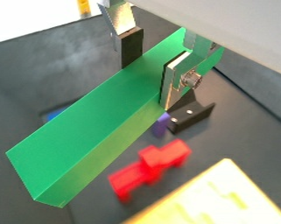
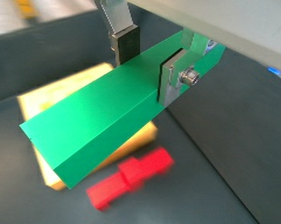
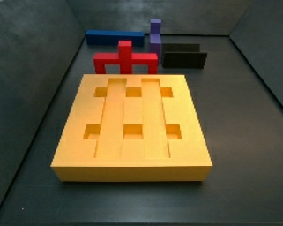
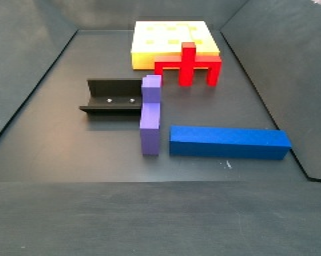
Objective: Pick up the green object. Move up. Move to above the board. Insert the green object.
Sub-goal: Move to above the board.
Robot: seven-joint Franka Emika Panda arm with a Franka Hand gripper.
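Observation:
My gripper [image 1: 152, 66] is shut on the long green bar [image 1: 101, 131], one silver finger on each long side near one end. Both wrist views show this; it also shows in a wrist view [image 2: 149, 66] with the green bar [image 2: 101, 122] held high above the floor. The orange-yellow board [image 3: 137, 124] lies flat with its square recesses empty, also in a side view [image 4: 170, 38]. In a wrist view the board [image 2: 43, 166] lies below the bar. Neither the gripper nor the green bar is in the side views.
A red cross-shaped piece [image 3: 126, 60] lies at the board's far edge, also in a wrist view [image 1: 149, 171]. A blue bar [image 4: 230, 142], a purple bar [image 4: 151, 115] and the dark fixture [image 4: 112, 97] stand beyond it. Dark walls surround the floor.

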